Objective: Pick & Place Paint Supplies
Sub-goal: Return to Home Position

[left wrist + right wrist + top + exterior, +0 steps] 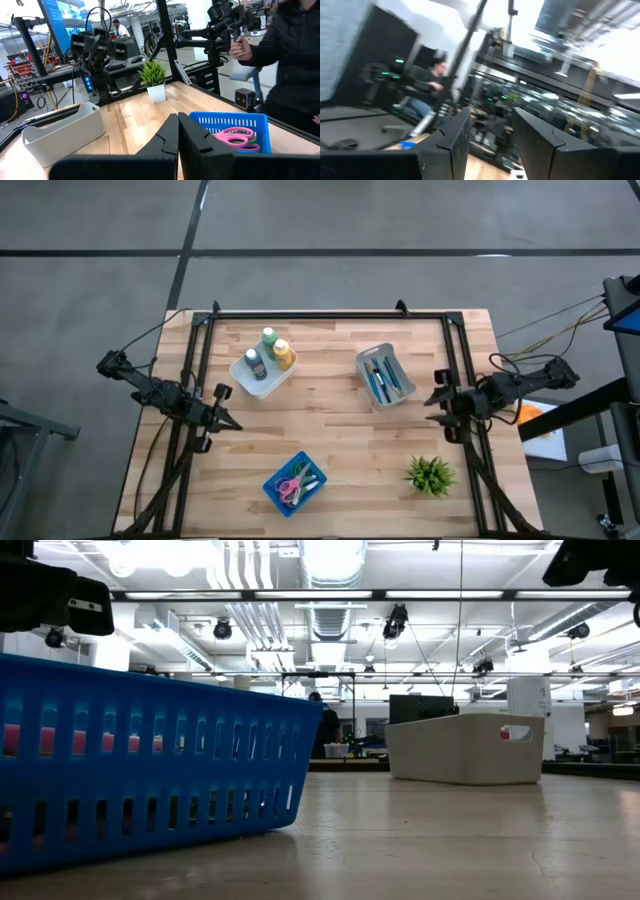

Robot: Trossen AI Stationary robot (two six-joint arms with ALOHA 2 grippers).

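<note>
Three squeeze bottles, green (269, 338), yellow-orange (285, 355) and dark grey (255, 364), stand upright in a white bin (247, 381) at the far left of the table. Several blue-handled brushes (382, 377) lie in a grey bin (398, 363) at the far right. My left gripper (232, 423) (177, 136) hovers shut over the table's left side, apart from both bins. At the table's right edge my right gripper (432, 400) (491, 135) stands open, tipped upward, with nothing between its fingers.
A blue basket (313, 493) (150, 770) holding pink scissors (239, 135) sits near the front middle. A small green potted plant (431, 475) (152, 75) stands at the near right. A black frame (330, 315) rims the table. A person in dark clothes (295, 60) stands beside the table.
</note>
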